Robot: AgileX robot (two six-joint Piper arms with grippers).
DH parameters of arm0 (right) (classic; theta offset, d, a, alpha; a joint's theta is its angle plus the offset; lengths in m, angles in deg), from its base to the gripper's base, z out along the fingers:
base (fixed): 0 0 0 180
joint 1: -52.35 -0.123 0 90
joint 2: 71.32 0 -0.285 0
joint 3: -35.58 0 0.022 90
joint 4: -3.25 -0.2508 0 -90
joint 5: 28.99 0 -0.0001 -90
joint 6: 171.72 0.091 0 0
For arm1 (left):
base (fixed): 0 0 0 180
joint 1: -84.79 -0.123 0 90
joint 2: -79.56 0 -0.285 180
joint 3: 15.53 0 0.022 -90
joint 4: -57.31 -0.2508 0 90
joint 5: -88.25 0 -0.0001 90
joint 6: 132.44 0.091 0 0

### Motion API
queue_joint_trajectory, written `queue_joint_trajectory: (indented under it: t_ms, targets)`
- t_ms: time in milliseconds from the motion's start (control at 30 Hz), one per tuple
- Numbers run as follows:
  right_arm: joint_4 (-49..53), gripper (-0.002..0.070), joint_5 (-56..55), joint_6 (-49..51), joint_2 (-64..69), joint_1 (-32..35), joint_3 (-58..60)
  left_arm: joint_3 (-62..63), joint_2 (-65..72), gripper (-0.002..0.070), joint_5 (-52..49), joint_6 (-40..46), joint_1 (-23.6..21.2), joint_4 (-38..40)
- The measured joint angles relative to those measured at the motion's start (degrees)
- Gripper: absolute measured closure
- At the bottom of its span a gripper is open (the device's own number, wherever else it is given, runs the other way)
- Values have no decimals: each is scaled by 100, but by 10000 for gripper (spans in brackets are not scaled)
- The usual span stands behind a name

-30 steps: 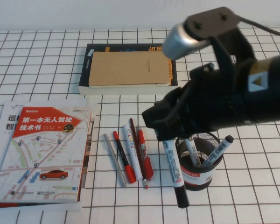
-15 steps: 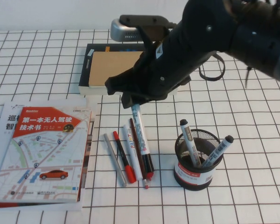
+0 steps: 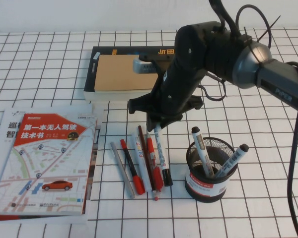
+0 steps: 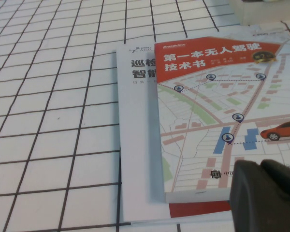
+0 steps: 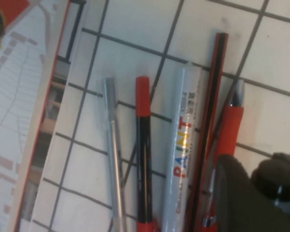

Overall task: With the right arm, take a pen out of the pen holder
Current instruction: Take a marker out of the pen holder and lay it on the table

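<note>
The right hand [image 3: 158, 124] has swung left from above the pen holder [image 3: 211, 171] and come down lower. The white marker [image 3: 161, 151] it grips, earlier just beside the holder, now slants against the 5 loose pens [image 3: 136, 168] left of it.

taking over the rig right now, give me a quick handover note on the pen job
Grippers: the right gripper is shut on the white marker, low over the table between the loose pens and the pen holder. The left gripper hangs over the map-cover book on the table's left, away from the job.
Things: the pen holder stands upright with two markers in it.
Done: the white marker is out of the holder.
Left: probably set it down beside the loose pens and release. I cannot tell whether its lower end touches the table.
</note>
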Motion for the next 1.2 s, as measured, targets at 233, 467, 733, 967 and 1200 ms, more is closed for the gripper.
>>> queue_joint_trajectory:
  t_ms: [233,467,733,967,1200]
  targets:
    - [-21,560,-32,-88,344,28,-37,0,0,679,0,0,0,0]
    - [-59,560,-136,-110,513,38,-45,0,0,679,0,0,0,0]
    - [-69,381,-161,-110,560,64,-45,0,0,679,0,0,0,0]
    - [-41,344,-171,-110,391,68,-45,0,0,679,0,0,0,0]
    - [305,419,-225,-110,-872,-85,121,0,0,679,0,0,0,0]
